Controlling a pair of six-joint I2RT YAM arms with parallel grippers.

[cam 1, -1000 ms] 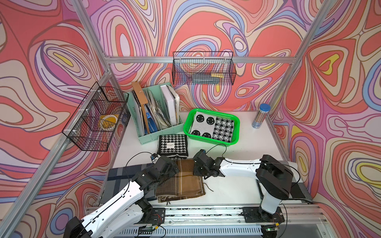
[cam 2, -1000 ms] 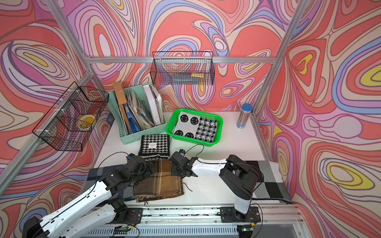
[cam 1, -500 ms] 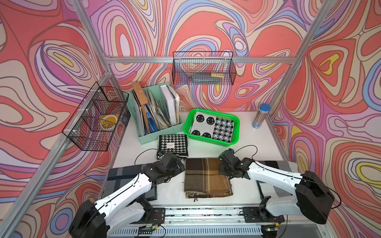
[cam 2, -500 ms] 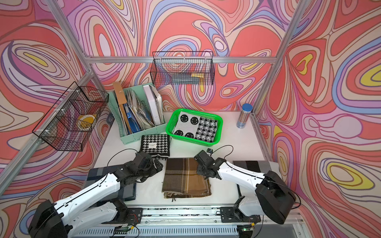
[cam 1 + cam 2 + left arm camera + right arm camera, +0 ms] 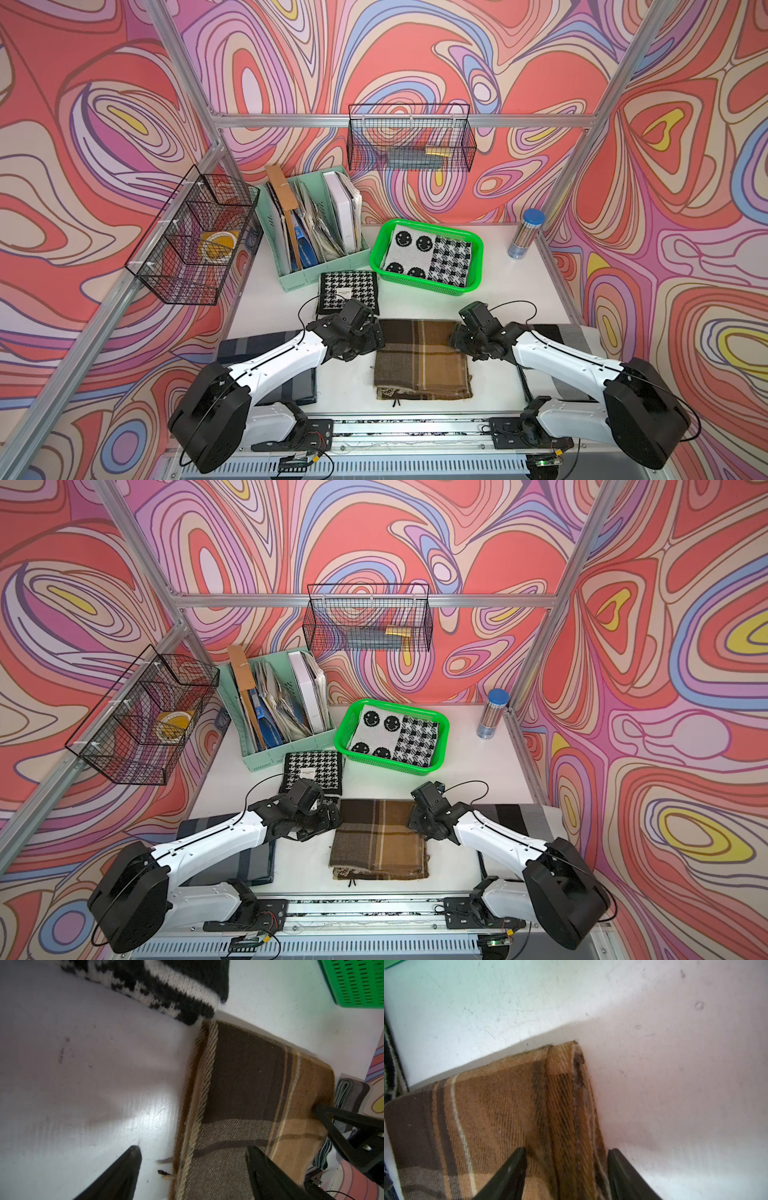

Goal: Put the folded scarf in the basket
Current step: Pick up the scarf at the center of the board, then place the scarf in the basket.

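**Change since a second ago:** the scarf (image 5: pixel 422 359), then rumpled nearer the left arm with both tools over it, now lies flat and squared. The right arm has swung from across the middle out to its own side.

**Scarf:** brown plaid, folded, at the front centre of the white surface (image 5: pixel 511 286). It is outside the basket, with its fringe at the near edge.

**Left tool** (image 5: pixel 193 1150): released, jaws wide. One finger is over bare surface, the other over the scarf's left side.

**Right tool** (image 5: pixel 566 1152): released, jaws parted astride the scarf's right folded edge.

**Room:** walls printed in red, pink and lilac swirls, with aluminium frame posts.

**Containers:**
- The green basket (image 5: pixel 432 284) stands behind the scarf and apart from it. It holds a folded black-and-white cloth (image 5: pixel 428 257) with smiley faces and checks.
- The mint file organiser (image 5: pixel 316 270), left of the basket, is packed with folders and papers.
- The left wire basket (image 5: pixel 166 274) holds a yellow tape roll (image 5: pixel 216 245).
- The back wire basket (image 5: pixel 409 139) holds a few flat items.

**Loose items:**
- The houndstooth cloth (image 5: pixel 348 286) lies just beside the scarf's far left corner.
- The blue-capped cylinder (image 5: pixel 525 237) stands at the far right corner.
- The dark plaid cloth (image 5: pixel 245 349) lies under the left arm at the left edge.
- The grey striped cloth (image 5: pixel 569 336) lies under the right arm at the right edge.

**Open room:** bare surface between scarf and basket, and from the basket across to the cylinder.
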